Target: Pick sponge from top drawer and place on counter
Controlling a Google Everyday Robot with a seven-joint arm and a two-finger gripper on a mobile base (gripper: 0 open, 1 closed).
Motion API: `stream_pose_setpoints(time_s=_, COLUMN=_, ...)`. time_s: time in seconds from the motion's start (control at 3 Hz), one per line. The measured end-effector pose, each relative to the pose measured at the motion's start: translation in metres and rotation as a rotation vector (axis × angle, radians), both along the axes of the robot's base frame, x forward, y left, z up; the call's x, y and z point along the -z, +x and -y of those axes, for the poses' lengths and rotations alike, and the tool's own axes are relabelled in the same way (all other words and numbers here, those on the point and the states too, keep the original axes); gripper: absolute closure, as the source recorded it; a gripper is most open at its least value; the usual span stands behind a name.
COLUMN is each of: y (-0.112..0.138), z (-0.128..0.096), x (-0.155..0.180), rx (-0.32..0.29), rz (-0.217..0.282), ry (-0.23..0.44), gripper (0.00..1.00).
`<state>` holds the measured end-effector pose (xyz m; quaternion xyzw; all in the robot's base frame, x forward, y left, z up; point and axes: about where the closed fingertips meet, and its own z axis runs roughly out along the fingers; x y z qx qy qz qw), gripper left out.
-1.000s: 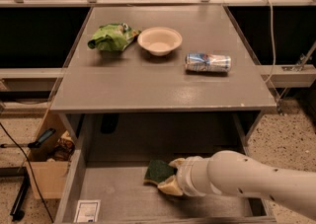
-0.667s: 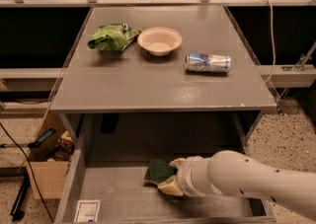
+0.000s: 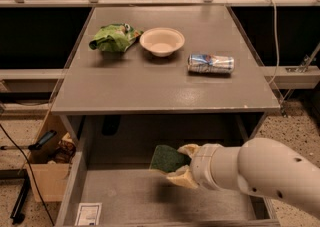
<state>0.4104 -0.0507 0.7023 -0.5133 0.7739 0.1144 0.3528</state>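
Lifted slightly since a second ago, the sponge (image 3: 167,157) hangs just above the top drawer (image 3: 71,187) floor, a shadow beneath it. On the grey counter (image 3: 160,88) I see a green snack bag (image 3: 112,38) at 10 o'clock, a bowl (image 3: 161,41) at 12 and a can (image 3: 210,63) lying at 2. My arm (image 3: 265,171) reaches in from 4 o'clock, with the gripper (image 3: 182,166) fingers clamped on the sponge's right end. Only the sponge's dark green face shows.

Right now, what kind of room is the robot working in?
Probably a test lab with a mock kitchen, not a home. Loose cables and a cardboard box sit beside the counter, while the gripper holds the sponge over the top drawer.
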Motion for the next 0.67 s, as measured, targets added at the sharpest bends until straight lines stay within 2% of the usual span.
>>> stream_pose_setpoints(time_s=0.33, y=0.002, z=0.025, x=-0.071, rx=0.003, rz=0.101, ry=-0.037, gripper=1.0)
stream_pose_setpoints(time_s=0.67, y=0.004, z=0.044, x=-0.137, rx=0.003, rz=0.177, ry=-0.068, gripper=1.0)
